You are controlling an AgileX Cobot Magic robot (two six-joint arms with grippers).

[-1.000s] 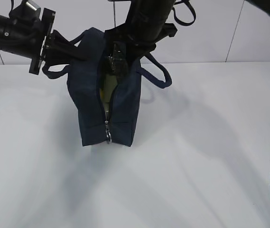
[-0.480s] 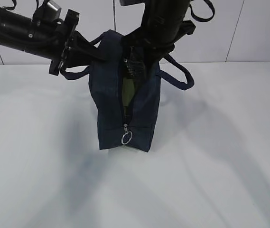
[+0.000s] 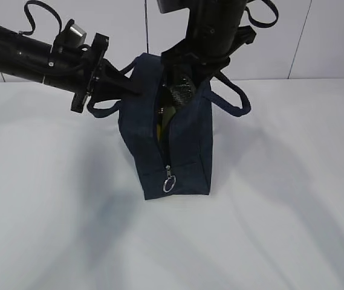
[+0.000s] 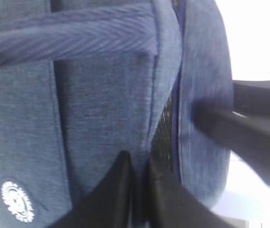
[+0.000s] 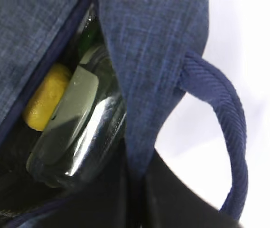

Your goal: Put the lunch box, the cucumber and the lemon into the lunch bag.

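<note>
Nearest on the white table (image 3: 268, 229) stands the navy lunch bag (image 3: 187, 157), its ring pull (image 3: 168, 183) hanging low on the zipper and the slit above gaping. Inside – seen from the right wrist – the lunch box (image 5: 80, 133) lies against the yellow lemon (image 5: 47, 97), with a sliver of dark green cucumber (image 5: 85, 42) behind. Farther back, the left gripper (image 4: 137, 185) is clenched on the bag's fabric edge, and the right gripper (image 5: 135, 190) pinches the opposite wall beside a loop handle (image 5: 225, 123).

A bare robotics test bench: a plain white table (image 3: 268, 229) set against white wall panels (image 3: 335, 42), with two black robot arms (image 3: 26, 51) mounted over it.
</note>
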